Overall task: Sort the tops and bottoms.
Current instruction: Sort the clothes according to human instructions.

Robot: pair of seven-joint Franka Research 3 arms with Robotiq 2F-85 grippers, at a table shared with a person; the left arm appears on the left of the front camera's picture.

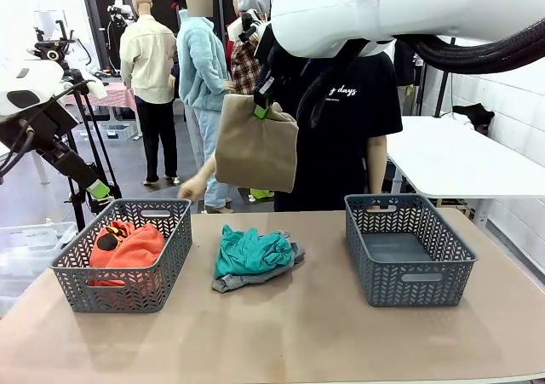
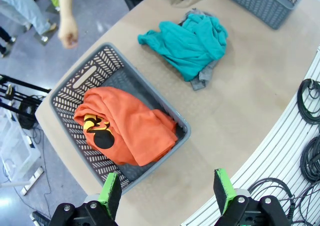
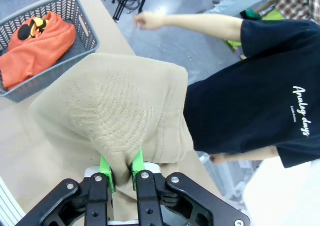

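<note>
Nearest the front camera, the right arm (image 1: 400, 14) comes in from the upper right as a big white link. The right pincer (image 1: 262, 105) hangs high over the far edge of the tabletop (image 1: 281, 333), in front of the person's black T-shirt (image 1: 341, 146). It is pressed together on a bunched fold of the tan-beige garment (image 1: 255, 146). The garment dangles clear of the tabletop, above and a little behind the pile in the middle. In the right wrist view, the green pads (image 3: 106, 167) pinch the cloth between them, and the garment drapes outward over the fingers.

The left pincer (image 2: 166, 186) is spread wide. It hovers up over the left end of the tabletop, above and beside the left basket (image 2: 75, 83), looking down into it. Inside that basket lies the orange-red garment (image 2: 135, 131), crumpled, with a black and yellow print facing up.

At the middle of the tabletop, between the two baskets, the teal-green garment (image 2: 192, 43) is heaped on top of the grey garment (image 2: 204, 79). The grey garment's edge pokes out beneath the teal-green one on the near side. The right basket (image 1: 409, 273) stands to the right, well apart from the pile.

The person stands at the far side. One hand (image 1: 194, 188) is held out low near the far rim of the left basket, apart from the hanging cloth.
</note>
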